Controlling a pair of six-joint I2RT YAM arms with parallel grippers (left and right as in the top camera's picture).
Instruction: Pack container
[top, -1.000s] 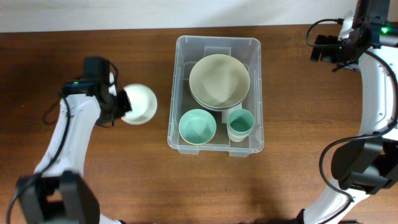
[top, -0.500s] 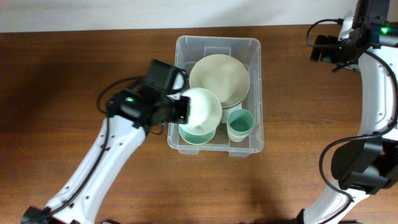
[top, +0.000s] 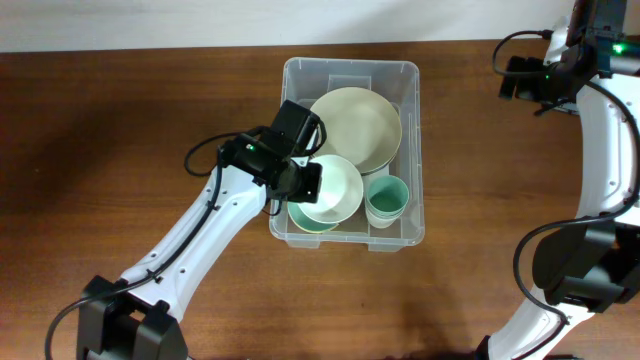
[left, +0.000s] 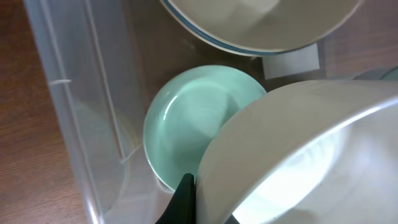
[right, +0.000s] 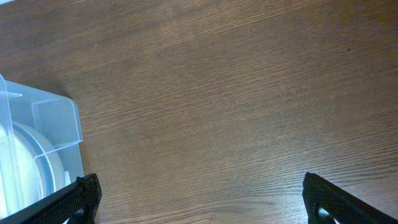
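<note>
Container (top: 350, 66): centre frame. Holds cream bowl (top: 355, 125) above, green bowl (left: 186, 118) lower left, cup (top: 387, 198) lower right. Left gripper (top: 308, 183): clamped on white bowl (top: 338, 188), over green bowl. Right gripper (right: 199, 199): upper right, spread wide, empty. Packing likely near done; release remains.

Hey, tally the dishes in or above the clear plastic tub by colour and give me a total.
Cream: 1, large round cream bowl
White: at least 2, round white bowl and white cup under the mint-green cup
Mint green: 2, small mint-green bowl and mint-green cup
Total: at least 5 dishes seen from above
</note>
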